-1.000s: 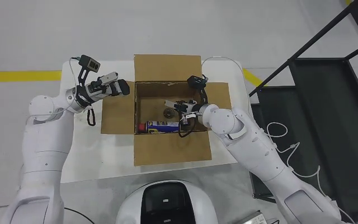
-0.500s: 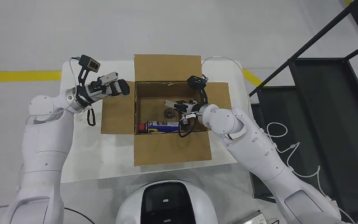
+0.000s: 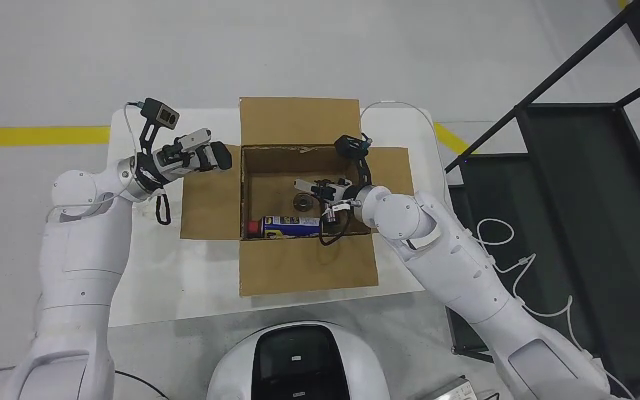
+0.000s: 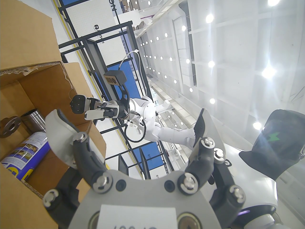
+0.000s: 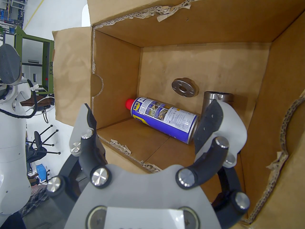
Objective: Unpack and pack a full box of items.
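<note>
A: How does it look?
B: The box (image 3: 310,265) sits open on the table (image 3: 200,270), flaps folded out. Inside, a spray can (image 5: 164,122) lies on its side along the wall nearest the robot. A metal flange (image 5: 184,87) lies flat on the floor, and a steel tube (image 5: 218,95) stands just beside the can's base.
A: And the hands?
B: The right hand (image 5: 150,110) hangs over the open box above the can, fingers spread, nothing between them. The left hand (image 3: 215,155) is outside, over the left flap, also spread and empty.
A: What worries you?
B: If it goes for the can, a finger coming down at the base end could knock the tube over. The can is round, so an off-centre pinch may roll it against the wall. The flange offers little edge to catch, and the deep walls could snag the wrist
</note>
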Action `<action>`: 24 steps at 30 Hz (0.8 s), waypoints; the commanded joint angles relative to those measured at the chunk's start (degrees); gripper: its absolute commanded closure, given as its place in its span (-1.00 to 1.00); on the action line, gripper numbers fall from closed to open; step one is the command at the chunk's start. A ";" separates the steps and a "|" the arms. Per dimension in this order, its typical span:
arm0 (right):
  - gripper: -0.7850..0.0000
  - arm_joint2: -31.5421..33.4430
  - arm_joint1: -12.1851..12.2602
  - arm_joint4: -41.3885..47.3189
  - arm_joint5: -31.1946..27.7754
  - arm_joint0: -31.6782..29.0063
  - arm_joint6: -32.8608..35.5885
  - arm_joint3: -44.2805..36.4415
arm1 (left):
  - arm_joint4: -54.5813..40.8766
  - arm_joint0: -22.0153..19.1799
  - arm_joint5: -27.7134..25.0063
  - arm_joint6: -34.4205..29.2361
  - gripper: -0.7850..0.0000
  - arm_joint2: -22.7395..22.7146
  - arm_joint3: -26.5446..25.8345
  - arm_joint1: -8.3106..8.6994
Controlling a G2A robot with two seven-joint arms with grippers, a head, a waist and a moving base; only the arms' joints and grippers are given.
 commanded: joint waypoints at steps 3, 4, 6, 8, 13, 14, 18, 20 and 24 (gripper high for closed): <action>-1.00 0.00 0.00 0.00 0.00 0.00 0.00 0.00 | 0.00 0.00 0.00 0.00 -1.00 0.00 0.00 0.00; -1.00 0.00 0.00 0.00 0.00 0.00 0.00 0.00 | 0.00 0.00 0.00 0.00 -1.00 0.00 0.00 0.00; -1.00 0.00 0.00 0.00 0.00 0.00 0.00 0.00 | 0.00 0.00 0.00 0.00 -1.00 0.00 0.00 0.00; -1.00 0.00 0.00 0.00 0.00 0.00 0.00 0.00 | 0.00 0.00 0.00 0.00 -1.00 0.00 0.00 0.00; -1.00 0.00 0.00 0.00 0.00 0.00 0.00 0.00 | 0.00 0.00 0.00 0.00 -1.00 0.00 0.00 0.00; -1.00 0.00 0.00 0.00 0.00 0.00 0.00 0.00 | 0.00 0.00 0.00 0.00 -1.00 0.00 0.00 0.00; -1.00 -0.17 0.01 -0.37 -0.47 0.07 0.39 0.09 | 0.00 0.00 0.00 0.00 -1.00 0.00 0.00 0.00; -1.00 -0.47 0.02 -1.68 -1.29 1.30 2.60 0.81 | 0.00 0.00 0.00 0.00 -1.00 0.00 0.00 0.00; -1.00 -3.57 -0.22 -7.38 -0.97 5.82 10.53 4.12 | 0.00 0.00 0.00 0.00 -1.00 0.00 0.00 0.00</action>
